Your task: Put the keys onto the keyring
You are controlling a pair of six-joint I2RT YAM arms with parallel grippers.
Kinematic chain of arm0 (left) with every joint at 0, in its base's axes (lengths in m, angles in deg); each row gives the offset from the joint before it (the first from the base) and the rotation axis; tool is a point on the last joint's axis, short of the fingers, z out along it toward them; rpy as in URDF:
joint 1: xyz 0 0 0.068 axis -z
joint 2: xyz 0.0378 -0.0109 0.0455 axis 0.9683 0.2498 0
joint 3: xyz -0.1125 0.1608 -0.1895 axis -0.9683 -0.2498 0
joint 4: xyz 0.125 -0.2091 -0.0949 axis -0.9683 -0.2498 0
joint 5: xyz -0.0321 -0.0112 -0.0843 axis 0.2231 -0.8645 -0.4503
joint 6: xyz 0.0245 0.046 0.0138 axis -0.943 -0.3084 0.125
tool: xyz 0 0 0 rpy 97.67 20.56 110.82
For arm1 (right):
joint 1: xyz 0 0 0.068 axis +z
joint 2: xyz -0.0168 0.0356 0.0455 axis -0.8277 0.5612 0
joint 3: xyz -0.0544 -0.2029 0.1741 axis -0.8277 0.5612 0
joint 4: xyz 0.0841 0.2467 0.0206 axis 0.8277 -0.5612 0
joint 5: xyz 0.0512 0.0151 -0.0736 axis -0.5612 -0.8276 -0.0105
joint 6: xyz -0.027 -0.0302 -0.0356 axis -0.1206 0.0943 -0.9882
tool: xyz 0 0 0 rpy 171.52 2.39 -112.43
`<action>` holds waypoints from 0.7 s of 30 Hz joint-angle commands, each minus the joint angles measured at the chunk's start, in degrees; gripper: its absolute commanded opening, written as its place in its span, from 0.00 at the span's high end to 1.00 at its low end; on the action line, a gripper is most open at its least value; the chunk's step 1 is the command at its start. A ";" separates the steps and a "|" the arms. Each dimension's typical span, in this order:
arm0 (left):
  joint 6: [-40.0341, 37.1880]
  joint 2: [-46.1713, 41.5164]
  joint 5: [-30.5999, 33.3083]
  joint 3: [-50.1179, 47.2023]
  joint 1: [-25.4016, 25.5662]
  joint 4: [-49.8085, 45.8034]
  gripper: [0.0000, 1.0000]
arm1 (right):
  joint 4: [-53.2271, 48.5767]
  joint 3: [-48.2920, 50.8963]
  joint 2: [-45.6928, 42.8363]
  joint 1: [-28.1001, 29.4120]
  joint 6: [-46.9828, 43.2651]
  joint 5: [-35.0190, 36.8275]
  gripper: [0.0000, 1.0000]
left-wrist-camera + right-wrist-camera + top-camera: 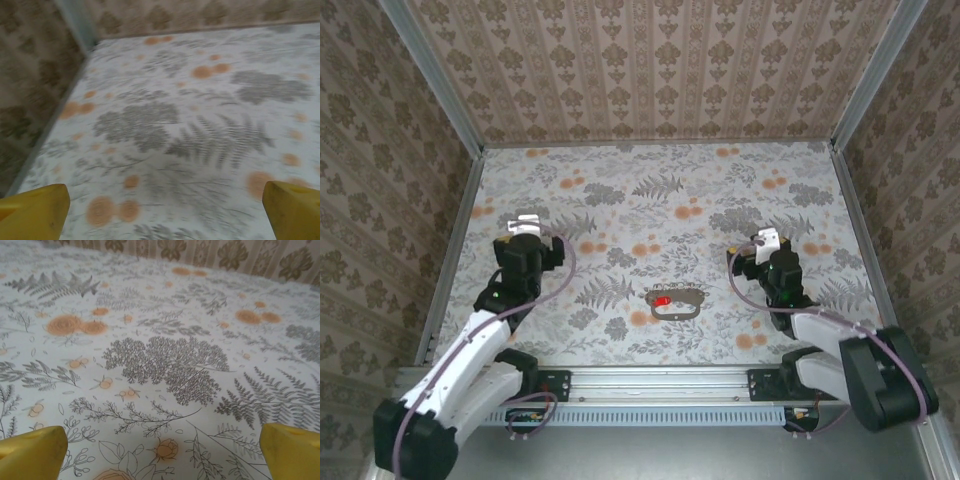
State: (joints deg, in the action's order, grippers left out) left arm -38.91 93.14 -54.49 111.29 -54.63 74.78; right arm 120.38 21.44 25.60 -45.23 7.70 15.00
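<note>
Reading the top view left to right: the left claw [525, 222] hangs over the left part of the desk [650, 190], jaws wide apart. Its wrist view is blurred. We see two yellow pads [35, 210] poking in at the bottom corners, cut off by the frame, with smeared fern print between them. A purple cable [563, 262] loops off the black wrist. The white arm shell below it is clipped at the bottom edge.

Centre, towards the near edge, is the keyring [692, 294]: thin dull grey-brown metal, an elongated oval lying flat on the desk. The keys [662, 300] show as one tiny bright red oblong at the ring's left end, inside its outline. It's too small for us to tell whether it's threaded on the wire or just lying within the loop. Both sit well apart from either claw, roughly between them.

The right claw [767, 240] is over the right part of the desk, jaws also wide apart. Its wrist view is sharp: yellow pad corners [32, 452] at bottom left and right, cropped, with matte printed surface between them.

The desk cover is pale, with grey ferns and orange blooms. The walls [650, 70] carry brown damask-style paper, with aluminium posts [440, 90] at the corners.
</note>
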 commanded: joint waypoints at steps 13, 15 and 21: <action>-9.04 23.27 -2.41 -6.44 -10.13 31.83 0.00 | 13.54 -6.22 12.20 -2.64 -0.98 1.60 0.00; -9.42 26.13 -5.87 -5.92 -11.57 34.64 0.00 | 13.82 -6.96 14.21 -3.95 0.11 0.92 0.00; -9.02 34.20 -14.77 -4.23 -18.32 45.14 0.00 | 15.58 -8.78 20.68 -8.56 4.66 -2.25 0.00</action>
State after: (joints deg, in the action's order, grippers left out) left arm -47.54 124.76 -63.86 105.60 -70.56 111.35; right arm 133.64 14.18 45.31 -52.53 9.26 14.24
